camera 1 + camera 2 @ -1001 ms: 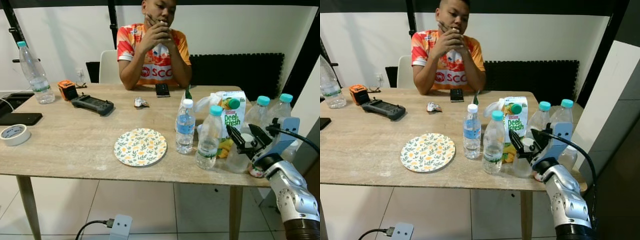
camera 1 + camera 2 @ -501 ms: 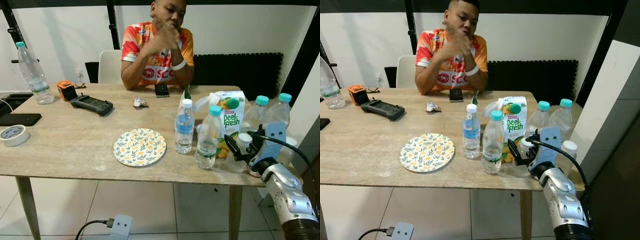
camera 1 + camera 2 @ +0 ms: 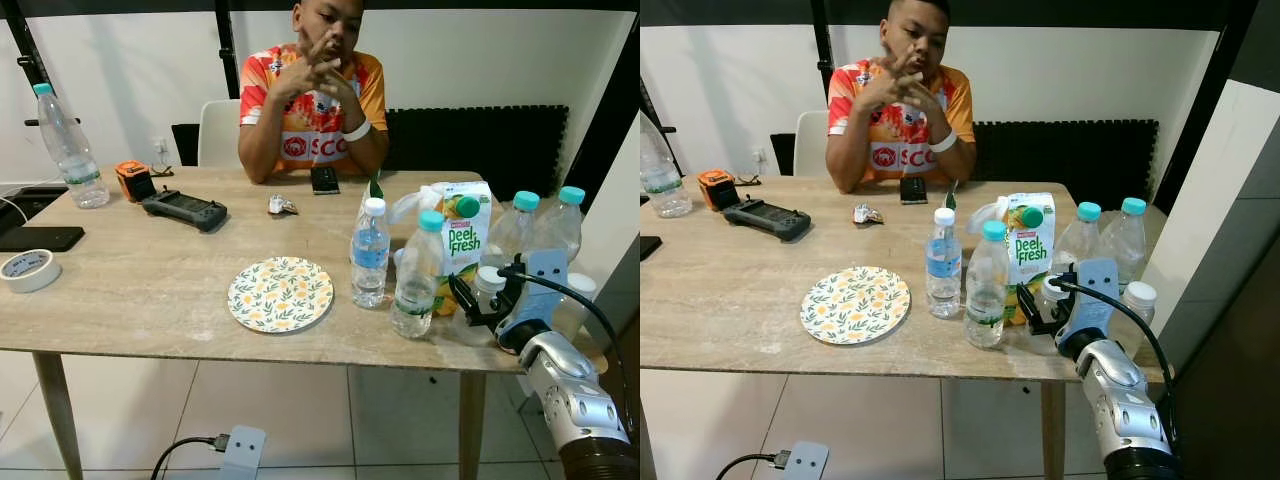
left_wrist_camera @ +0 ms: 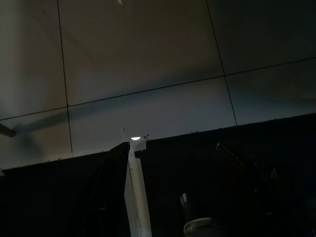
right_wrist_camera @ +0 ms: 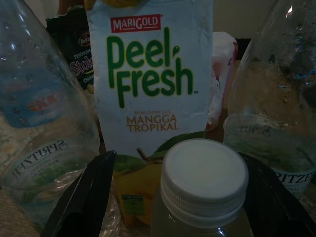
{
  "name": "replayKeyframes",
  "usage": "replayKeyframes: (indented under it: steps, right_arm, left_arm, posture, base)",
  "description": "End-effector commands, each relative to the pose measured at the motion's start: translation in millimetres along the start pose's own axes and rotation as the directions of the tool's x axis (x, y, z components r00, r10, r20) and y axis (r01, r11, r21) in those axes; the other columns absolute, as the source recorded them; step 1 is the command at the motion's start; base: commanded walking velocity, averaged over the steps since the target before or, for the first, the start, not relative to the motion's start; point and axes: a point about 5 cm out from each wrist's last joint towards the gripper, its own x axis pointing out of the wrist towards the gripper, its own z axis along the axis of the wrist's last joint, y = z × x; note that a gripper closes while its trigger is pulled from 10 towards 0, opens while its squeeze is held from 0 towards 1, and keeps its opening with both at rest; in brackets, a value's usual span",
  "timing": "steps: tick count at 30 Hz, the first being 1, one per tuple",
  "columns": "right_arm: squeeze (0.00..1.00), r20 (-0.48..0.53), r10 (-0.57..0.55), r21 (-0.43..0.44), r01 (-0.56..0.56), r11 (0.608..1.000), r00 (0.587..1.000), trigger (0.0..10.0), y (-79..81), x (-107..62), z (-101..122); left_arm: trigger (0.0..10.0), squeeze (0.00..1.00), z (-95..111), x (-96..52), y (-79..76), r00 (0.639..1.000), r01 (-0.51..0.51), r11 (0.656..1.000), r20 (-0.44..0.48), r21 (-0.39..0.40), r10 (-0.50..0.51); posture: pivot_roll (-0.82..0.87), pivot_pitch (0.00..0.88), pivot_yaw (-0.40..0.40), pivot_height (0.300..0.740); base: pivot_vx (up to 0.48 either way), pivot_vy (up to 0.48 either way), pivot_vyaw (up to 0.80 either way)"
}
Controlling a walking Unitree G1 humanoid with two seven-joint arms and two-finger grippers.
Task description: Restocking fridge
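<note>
A small clear bottle with a white cap [image 3: 487, 280] stands at the table's front right corner. My right gripper [image 3: 478, 300] is open around it, one black finger [image 5: 84, 197] on each side of the cap [image 5: 205, 180], with gaps showing. Just behind stands a Peel Fresh mango juice carton [image 3: 463, 235]. Beside the carton are two water bottles [image 3: 416, 275], one with a blue label [image 3: 371, 255] and one with a green label, and two more teal-capped bottles [image 3: 515, 230] behind my wrist. My left arm hangs idle over dark floor tiles [image 4: 148, 108].
A person [image 3: 315, 100] sits at the far side, hands raised. On the table lie a floral plate [image 3: 280, 293], a black controller [image 3: 185, 208], a phone [image 3: 325, 180], a tape roll [image 3: 30, 268] and a tall bottle [image 3: 68, 145] far left. The table edge [image 3: 300, 352] runs close below.
My right gripper has dropped and pushed forward, so its fingers now flank the small white-capped bottle. The person's hands have shifted.
</note>
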Motion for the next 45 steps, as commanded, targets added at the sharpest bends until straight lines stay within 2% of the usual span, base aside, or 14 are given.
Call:
replayKeyframes:
  steps: [1, 4, 5, 6, 11, 14, 17, 20, 24, 29, 31, 35, 42, 45]
  right_arm:
    - [0.00, -0.020, -0.016, 0.014, 0.016, 1.000, 1.000, 8.2, -3.3, -0.1, -3.8]
    - [0.00, -0.020, -0.016, 0.016, 0.017, 1.000, 1.000, 8.2, -3.5, -0.2, -3.8]
    - [0.00, -0.020, -0.017, 0.017, 0.017, 1.000, 1.000, 2.2, -3.8, -0.1, -3.9]
    - [0.00, -0.019, -0.017, 0.016, 0.017, 1.000, 1.000, 2.7, -4.1, 0.0, -3.8]
    - [0.00, -0.019, -0.020, 0.015, 0.020, 1.000, 1.000, 2.8, -4.5, 0.4, -3.7]
    - [0.00, -0.019, -0.023, 0.014, 0.023, 1.000, 1.000, 1.7, -4.8, 0.4, -3.6]
    - [0.00, -0.019, -0.025, 0.014, 0.025, 1.000, 1.000, 1.2, -5.2, 0.4, -3.4]
    - [0.00, -0.022, -0.024, 0.006, 0.024, 1.000, 0.999, 0.0, -7.0, -1.0, -2.7]
    - [0.00, -0.028, -0.010, -0.019, 0.010, 1.000, 1.000, 0.0, -8.5, -2.6, -1.5]
    - [0.00, -0.056, 0.075, -0.072, -0.079, 0.994, 0.996, 0.0, -10.7, -8.0, 2.4]
    - [0.00, -0.052, 0.203, -0.082, -0.206, 0.975, 0.978, 0.0, -10.0, -17.4, 13.3]
    - [0.00, -0.052, 0.325, -0.103, -0.329, 0.939, 0.944, 0.0, -11.5, -31.8, 25.0]
    - [0.00, -0.047, 0.441, -0.097, -0.443, 0.891, 0.896, 0.0, -8.6, -47.8, 32.3]
    - [0.00, -0.023, 0.562, -0.024, -0.562, 0.827, 0.827, 0.0, 4.2, -59.6, 29.2]
  left_arm:
    - [10.0, 0.00, -3.5, -1.0, 5.6, 1.000, -0.008, 1.000, -0.016, 0.016, 0.008]
    - [10.0, 0.00, -3.4, -1.0, 5.5, 1.000, -0.007, 1.000, -0.015, 0.016, 0.007]
    - [10.0, 0.00, -3.2, -0.9, 5.6, 1.000, -0.007, 1.000, -0.016, 0.017, 0.007]
    - [10.0, 0.00, -3.0, -0.8, 5.6, 1.000, -0.007, 1.000, -0.016, 0.017, 0.007]
    - [10.0, 0.00, -2.4, -0.6, 5.6, 1.000, -0.007, 1.000, -0.015, 0.017, 0.007]
    - [10.0, 0.00, -2.3, -0.6, 5.4, 1.000, -0.005, 1.000, -0.015, 0.018, 0.006]
    - [10.0, 0.00, -2.5, -0.6, 5.0, 1.000, -0.004, 1.000, -0.015, 0.020, 0.004]
    - [10.0, 0.00, -3.0, -0.8, 3.7, 1.000, 0.002, 1.000, -0.015, 0.023, -0.001]
    - [10.0, 0.00, -3.3, -0.8, 3.4, 1.000, 0.004, 1.000, -0.016, 0.025, -0.004]
    - [10.0, 0.00, -3.4, -0.8, 3.0, 1.000, 0.006, 1.000, -0.015, 0.024, -0.005]
    - [10.0, 0.00, -3.1, -0.8, 2.8, 1.000, 0.008, 1.000, -0.013, 0.024, -0.008]
    - [10.0, 0.00, -2.8, -0.6, 2.7, 1.000, 0.010, 1.000, -0.013, 0.025, -0.010]
    - [10.0, 0.00, -2.0, -0.2, 1.8, 1.000, 0.013, 1.000, -0.012, 0.024, -0.013]
    - [10.0, 0.00, -2.8, -0.5, 1.1, 1.000, 0.017, 1.000, -0.013, 0.025, -0.017]
  posture:
    - [0.00, 0.090, 0.016, 0.740]
    - [0.00, 0.090, 0.016, 0.740]
    - [0.00, 0.088, 0.018, 0.740]
    - [0.00, 0.088, 0.018, 0.740]
    - [0.00, 0.085, 0.018, 0.740]
    - [0.00, 0.084, 0.018, 0.740]
    - [0.00, 0.082, 0.020, 0.740]
    - [-0.01, 0.075, 0.022, 0.740]
    - [-0.01, 0.070, 0.023, 0.740]
    - [-0.01, 0.062, 0.024, 0.740]
    - [-0.01, 0.062, 0.024, 0.740]
    - [-0.02, 0.057, 0.025, 0.740]
    - [-0.02, 0.058, 0.026, 0.740]
    - [-0.02, 0.058, 0.026, 0.740]
  base:
    - [0.000, 0.000, 0.00]
    - [0.000, 0.000, 0.00]
    - [0.000, 0.000, 0.00]
    - [0.000, 0.000, 0.00]
    - [0.000, 0.000, 0.00]
    - [0.000, 0.000, 0.00]
    - [0.000, 0.000, 0.00]
    - [0.000, 0.000, 0.00]
    - [0.000, 0.000, 0.00]
    - [0.000, 0.000, 0.00]
    - [0.000, 0.000, 0.00]
    - [0.000, 0.000, 0.00]
    - [0.000, 0.000, 0.00]
    - [0.000, 0.000, 0.00]
